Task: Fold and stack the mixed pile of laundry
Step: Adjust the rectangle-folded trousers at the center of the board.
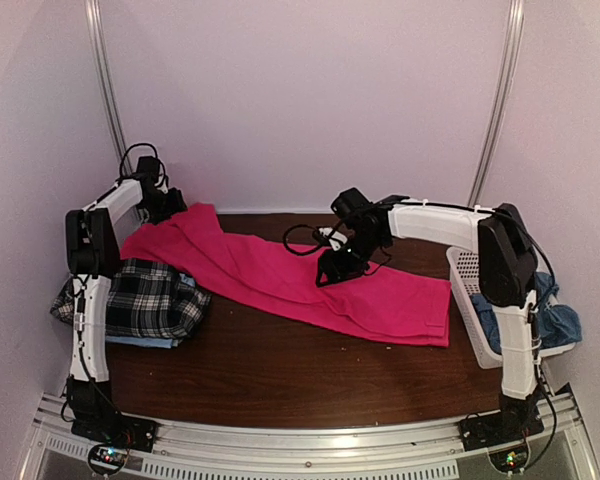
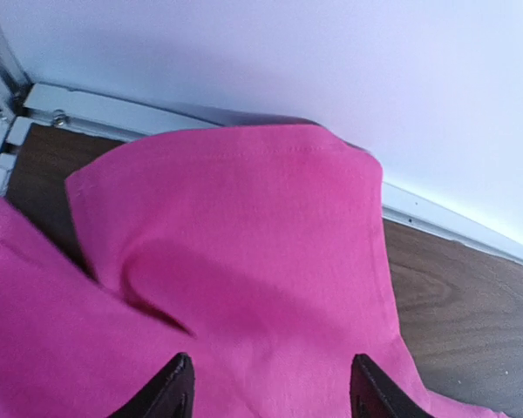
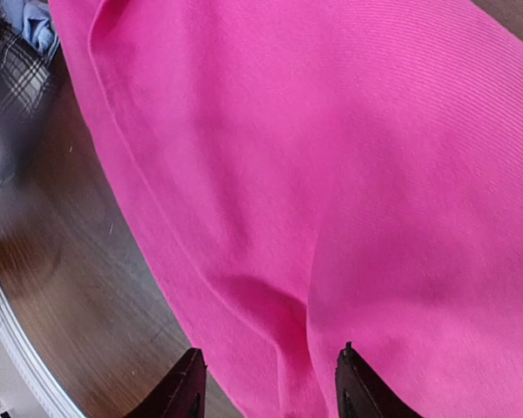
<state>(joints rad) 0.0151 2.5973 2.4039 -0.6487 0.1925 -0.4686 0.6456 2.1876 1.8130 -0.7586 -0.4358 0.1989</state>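
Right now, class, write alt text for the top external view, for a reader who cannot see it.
Hot-pink trousers lie spread diagonally across a dark wooden table, the left pincer at their far-left end and the right pincer over their middle. A plaid shirt sits at the left; a white basket at the right holds blue cloth.

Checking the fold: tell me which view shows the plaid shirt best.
Top external: nearly all of the plaid shirt shows, lying folded at the left of the table. Right wrist catches only a corner; left wrist shows none of it.
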